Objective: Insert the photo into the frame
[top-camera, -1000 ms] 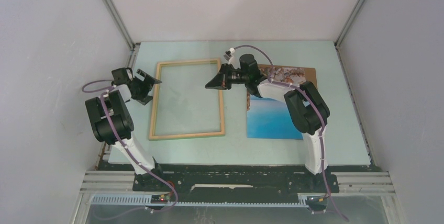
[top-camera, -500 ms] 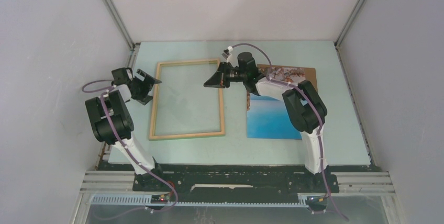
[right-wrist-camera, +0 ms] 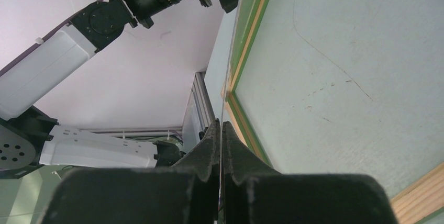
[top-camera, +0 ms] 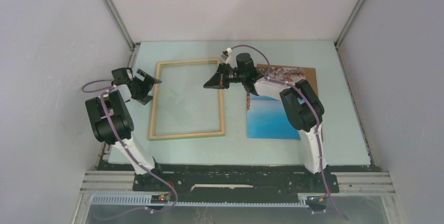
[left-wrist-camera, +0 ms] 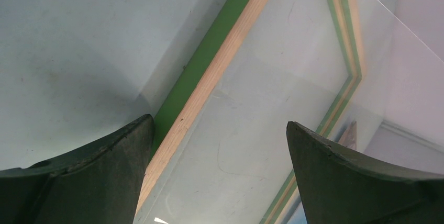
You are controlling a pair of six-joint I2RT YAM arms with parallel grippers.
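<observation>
Overhead and wrist views of a pale blue-green counter (top-camera: 343, 103) with two arms. The thin-railed rectangular picture frame (top-camera: 154, 103) lies flat at centre-left, its pale wooden face up; the left wrist view shows bright green along the outer side of its rail. The flat rectangular seaside photo (top-camera: 272, 122), blue water at the near end and brown-grey rocks at the far end, lies to the right of the frame and apart from it, outside the opening, partly hidden under the right arm. A plain brown board (top-camera: 310, 71) shows beneath the photo at its far right corner. The left tool (left-wrist-camera: 220, 125) stands spread wide, holding nothing, just above the frame's left rail near its far end; one finger is over the green side and the other over the opening. The right tool (right-wrist-camera: 221, 130) reaches over the frame's far right corner with its fingers pressed together on the thin edge of a transparent pane (left-wrist-camera: 314, 77). The pane appears tilted up over the frame's opening, and the rails show through it.
</observation>
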